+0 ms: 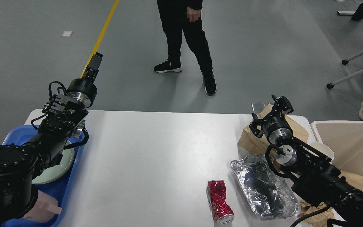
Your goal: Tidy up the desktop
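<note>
The table (156,151), a wide white desktop, spans the lower view. The left end effector (93,64) is raised beyond the table's far-left edge, above a blue tray (71,176) holding a pale green plate (58,167) and a pink cup (46,211); its finger state cannot be told. The right end effector (282,105) hovers over brown paper (254,138); it is parted wide. A crushed red can (219,201) lies beside a foil wrapper (263,186). A beige bin (354,145) stands at the right.

Single head view, downward-forward over desktop (156,151), seemingly near.
</note>
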Controlling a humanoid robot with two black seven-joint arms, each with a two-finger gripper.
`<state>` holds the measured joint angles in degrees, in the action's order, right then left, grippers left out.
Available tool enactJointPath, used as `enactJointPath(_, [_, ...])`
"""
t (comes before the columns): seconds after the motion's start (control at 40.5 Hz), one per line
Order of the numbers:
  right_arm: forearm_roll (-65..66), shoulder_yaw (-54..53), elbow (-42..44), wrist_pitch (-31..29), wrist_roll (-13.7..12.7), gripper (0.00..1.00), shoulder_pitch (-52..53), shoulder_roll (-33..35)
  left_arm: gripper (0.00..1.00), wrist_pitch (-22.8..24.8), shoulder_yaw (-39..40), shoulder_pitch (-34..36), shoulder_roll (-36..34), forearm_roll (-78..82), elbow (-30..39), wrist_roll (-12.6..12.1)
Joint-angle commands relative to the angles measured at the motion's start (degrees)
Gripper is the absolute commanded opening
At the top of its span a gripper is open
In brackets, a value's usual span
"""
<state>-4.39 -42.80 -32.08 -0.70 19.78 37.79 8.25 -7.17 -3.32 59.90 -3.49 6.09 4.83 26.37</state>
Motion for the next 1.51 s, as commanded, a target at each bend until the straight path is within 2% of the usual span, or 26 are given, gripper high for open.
enactJointPath(0.0, [-0.01, 0.00, 0.00, 0.00, 0.00, 1.00, 0.00, -0.08, 0.96, 9.79, 17.09, 0.84, -0.29, -1.69, 0.00, -2.02])
enactJointPath(0.173, [-0.01, 0.00, 0.00, 0.00, 0.00, 1.00, 0.00, 0.01, 0.96, 19.28, 46.88, 0.66, 1.38, -2.40, 0.09, -6.59])
enactJointPath(0.247, [-0.01, 0.00, 0.00, 0.00, 0.00, 1.00, 0.00, 0.01, 0.96, 22.10, 55.77, 0.22, 2.44, -2.31, 0.09, -8.79])
enactJointPath(0.297, [-0.01, 0.00, 0.00, 0.00, 0.00, 1.00, 0.00, 0.01, 0.96, 24.03, 57.37, 0.13, 2.44, -2.22, 0.09, -10.54])
enactJointPath(0.371, [-0.01, 0.00, 0.00, 0.09, 0.00, 1.00, 0.00, 0.01, 0.96, 28.07, 57.11, -0.92, 1.83, -2.31, 0.52, -15.19])
enactJointPath(0.42, [-0.01, 0.00, 0.00, 0.00, 0.00, 1.00, 0.00, 0.01, 0.96, 32.02, 58.16, -1.62, 1.65, -2.57, 0.70, -19.49])
enactJointPath(0.445, [-0.01, 0.00, 0.00, 0.00, 0.00, 1.00, 0.00, -0.08, 0.96, 35.43, 58.52, -1.97, 1.30, -3.44, 0.70, -23.43])
enactJointPath(0.494, [-0.01, 0.00, 0.00, 0.00, 0.00, 1.00, 0.00, 0.01, 0.96, 37.31, 59.04, -2.15, 0.95, -5.55, 0.62, -25.66])
enactJointPath(0.519, [-0.01, 0.00, 0.00, 0.00, 0.00, 1.00, 0.00, -0.08, 0.96, 37.40, 59.13, -2.24, 0.94, -6.95, 0.62, -25.84])
enactJointPath(0.618, [-0.01, 0.00, 0.00, 0.00, 0.00, 1.00, 0.00, -0.08, 0.96, 36.96, 59.05, -2.59, 0.77, -11.00, 0.53, -24.88])
enactJointPath(0.667, [-0.01, 0.00, 0.00, 0.00, 0.00, 1.00, 0.00, -0.08, 0.96, 36.87, 58.78, -2.59, 0.51, -11.45, 0.53, -23.47])
enactJointPath(0.766, [-0.01, 0.00, 0.00, 0.00, 0.00, 1.00, 0.00, 0.01, 0.96, 36.87, 58.26, -5.05, 0.42, -11.45, 0.53, -19.00])
enactJointPath(0.964, [-0.01, 0.00, 0.00, 0.00, 0.00, 1.00, 0.00, -0.08, 0.96, 37.84, 58.17, -6.72, 0.50, -11.45, 0.53, -13.90])
enactJointPath(0.988, [-0.01, 0.00, 0.00, 0.00, 0.00, 1.00, 0.00, 0.01, 0.96, 37.93, 58.17, -6.90, 0.42, -11.45, 0.53, -12.58])
enactJointPath(1.087, [-0.01, 0.00, 0.00, 0.00, 0.00, 1.00, 0.00, 0.01, 0.96, 38.10, 58.08, -7.25, -0.54, -11.45, 0.53, -9.85])
enactJointPath(1.359, [-0.01, 0.00, 0.00, 0.00, 0.00, 1.00, 0.00, 0.01, 0.96, 38.10, 58.17, -6.46, -3.89, -11.45, 0.62, -10.20])
enactJointPath(1.483, [-0.01, 0.00, 0.00, 0.00, 0.00, 1.00, 0.00, -0.08, 0.96, 38.02, 58.17, -2.25, -3.80, -11.63, 0.62, -10.02])
